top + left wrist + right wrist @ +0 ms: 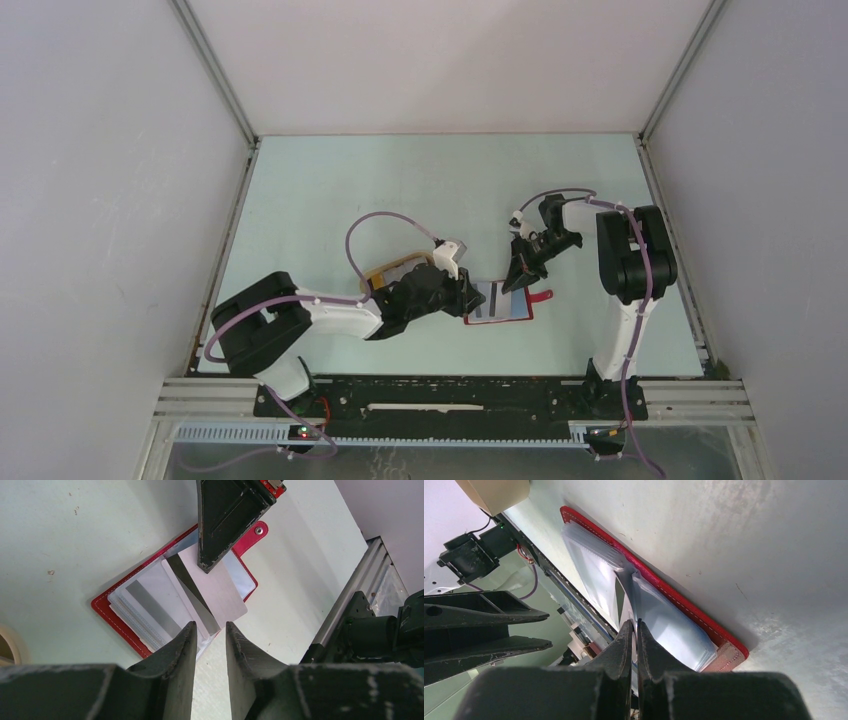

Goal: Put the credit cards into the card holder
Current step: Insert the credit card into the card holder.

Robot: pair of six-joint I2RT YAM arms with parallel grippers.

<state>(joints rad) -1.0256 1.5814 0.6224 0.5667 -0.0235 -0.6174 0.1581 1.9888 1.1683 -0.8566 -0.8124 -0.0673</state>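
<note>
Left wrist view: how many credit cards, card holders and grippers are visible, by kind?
Credit cards: 2 (dark-striped card, grey-striped card)
Red card holder: 1
Grippers: 2 (left gripper, right gripper)
Total: 5

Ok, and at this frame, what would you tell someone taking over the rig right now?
Left gripper: fingers open, holding nothing, at the near edge of the open card holder.
Right gripper: shut on a silver striped card that lies angled across the holder.
Done: a second striped card looks seated in a pocket.
Left: slide the held card into a pocket and release it. No other loose cards are in view.
</note>
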